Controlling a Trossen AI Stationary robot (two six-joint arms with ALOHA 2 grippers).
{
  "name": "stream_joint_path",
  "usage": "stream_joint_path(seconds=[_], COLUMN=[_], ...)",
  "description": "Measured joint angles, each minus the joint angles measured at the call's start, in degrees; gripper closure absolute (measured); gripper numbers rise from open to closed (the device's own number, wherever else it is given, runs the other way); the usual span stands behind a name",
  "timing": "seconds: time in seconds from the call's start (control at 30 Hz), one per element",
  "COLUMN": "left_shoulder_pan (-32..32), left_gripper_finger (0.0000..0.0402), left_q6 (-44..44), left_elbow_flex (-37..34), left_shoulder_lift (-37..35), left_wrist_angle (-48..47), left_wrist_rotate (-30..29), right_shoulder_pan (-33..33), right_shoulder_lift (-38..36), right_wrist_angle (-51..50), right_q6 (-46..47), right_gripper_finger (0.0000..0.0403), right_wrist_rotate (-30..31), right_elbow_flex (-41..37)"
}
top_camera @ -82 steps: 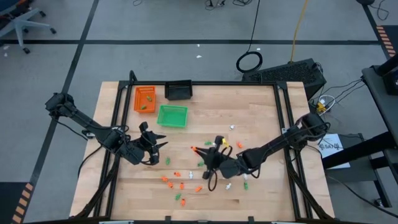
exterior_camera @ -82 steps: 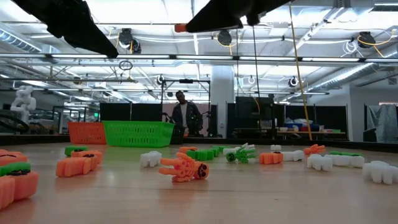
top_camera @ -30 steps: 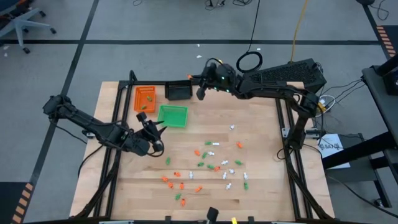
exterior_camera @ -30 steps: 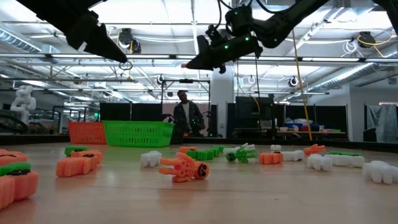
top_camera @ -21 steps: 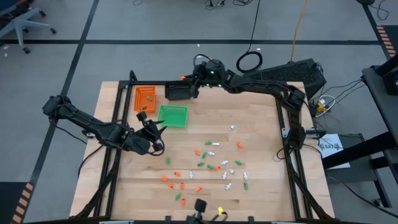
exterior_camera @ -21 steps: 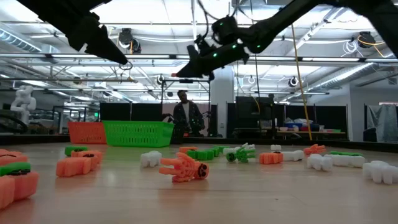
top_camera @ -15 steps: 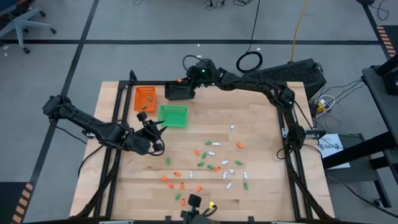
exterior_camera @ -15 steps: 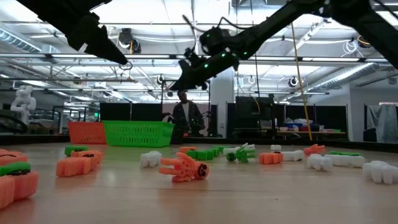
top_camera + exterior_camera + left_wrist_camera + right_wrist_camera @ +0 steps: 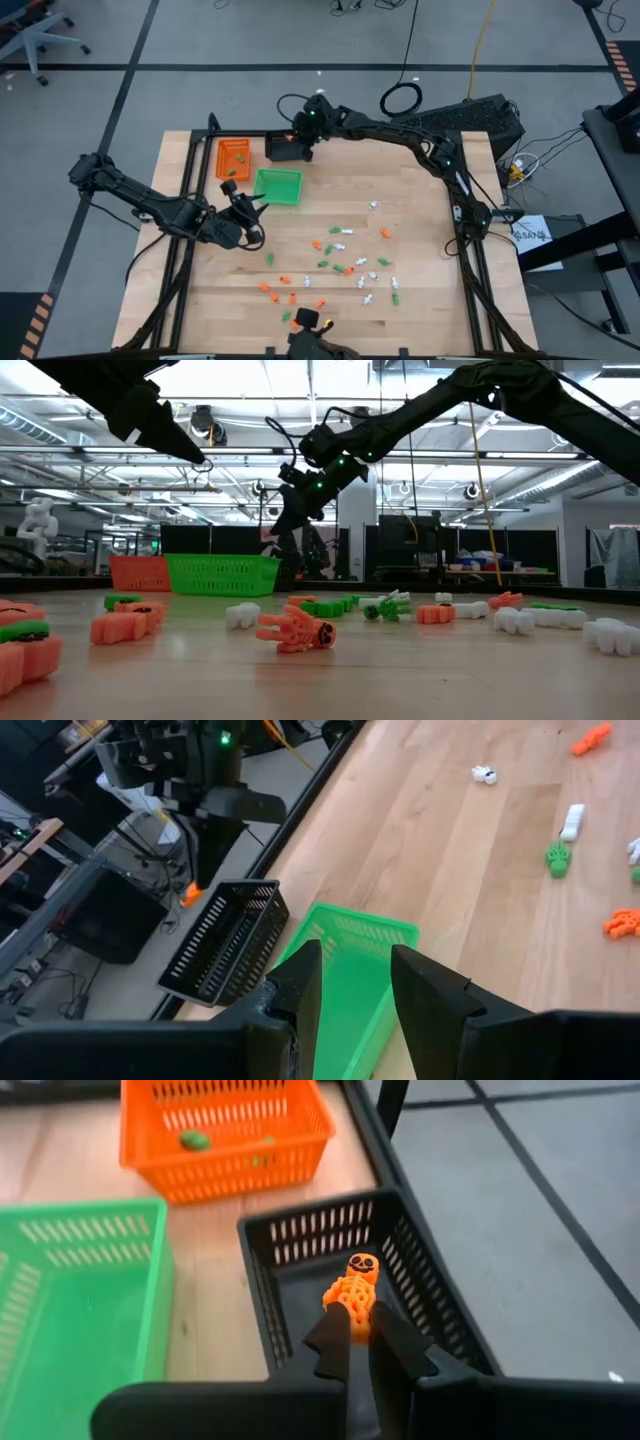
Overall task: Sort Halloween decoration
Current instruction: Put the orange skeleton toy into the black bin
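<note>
My right gripper [image 9: 358, 1338] is shut on a small orange skeleton piece [image 9: 352, 1288] of the Halloween decoration, above the black tray [image 9: 285, 149] at the table's far edge. In the left wrist view the same gripper [image 9: 205, 860] hangs over that tray with the orange piece [image 9: 190, 895] at its tip. Many more orange, green and white pieces [image 9: 340, 262] lie scattered on the table's near middle. My left gripper [image 9: 355, 985] stands open and empty just left of the green tray [image 9: 277, 186], pointing toward it. My right gripper pinches the skeleton's lower end [image 9: 354, 1318] between its two fingertips [image 9: 330, 1338]. The fingers slant down from the table's right side and lie along the piece. The skull end [image 9: 361, 1264] points away from the gripper, and the piece hangs clear above the black tray's floor.
An orange tray [image 9: 232, 157] with a few green pieces [image 9: 195, 1140] stands left of the black tray, the green tray just nearer. The low view shows loose pieces [image 9: 295, 630] across the tabletop and a person [image 9: 300, 550] in the room behind.
My right gripper has travelled from the table's middle toward the far edge, sunk and tipped its fingers downward, carrying the orange skeleton to above the black tray.
</note>
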Motion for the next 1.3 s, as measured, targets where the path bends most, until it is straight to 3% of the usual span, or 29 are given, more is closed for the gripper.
stream_joint_path(seconds=[0.33, 0.97, 1.13, 1.3], left_shoulder_pan=[0.0, 0.0, 0.0, 0.0], left_gripper_finger=[0.0281, 0.0281, 0.0281, 0.0281], left_q6=[-0.01, -0.11, -0.09, -0.09], left_elbow_flex=[0.0, 0.0, 0.0, 0.0], left_shoulder_lift=[0.0, 0.0, 0.0, 0.0], left_wrist_angle=[0.02, 0.06, 0.04, 0.02], left_wrist_rotate=[0.33, 0.4, 0.42, 0.44], right_shoulder_pan=[0.0, 0.01, 2.22, 7.9], right_shoulder_lift=[-0.02, -0.22, -5.13, -10.15], right_wrist_angle=[-4.23, -4.74, -13.5, -24.4], right_q6=[-1.44, 1.7, 2.71, 0.06], right_gripper_finger=[0.0389, 0.0296, 0.0297, 0.0307], right_wrist_rotate=[1.09, 1.27, -2.3, -1.0], right_elbow_flex=[0.0, 0.0, -0.11, 0.04])
